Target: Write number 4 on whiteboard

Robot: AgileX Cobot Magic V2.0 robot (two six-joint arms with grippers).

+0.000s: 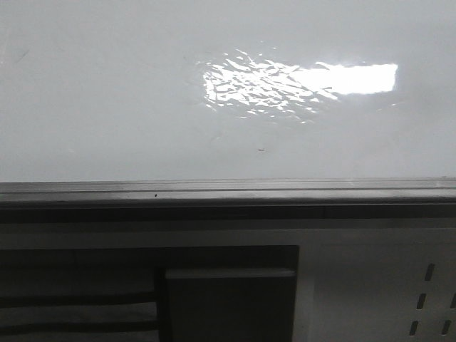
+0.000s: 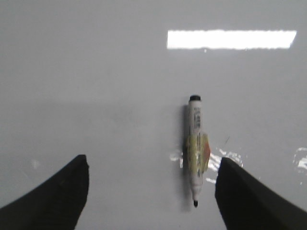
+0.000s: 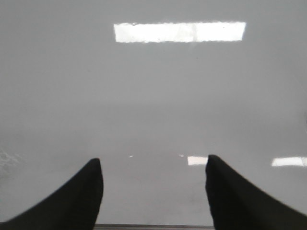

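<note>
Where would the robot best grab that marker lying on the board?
Probably around the middle of the marker, near its yellow label, coming straight down. It lies flat on the whiteboard, lengthwise between the open left end effector fingers, so they would close across its thin barrel.

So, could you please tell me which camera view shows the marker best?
The left wrist view: the marker lies uncapped on the whiteboard, between the open left claw fingers, nearer one than the other. The front view shows bare board, its edge rail and a grey structure below; the right wrist view shows board and the open right claw, no marker.
</note>
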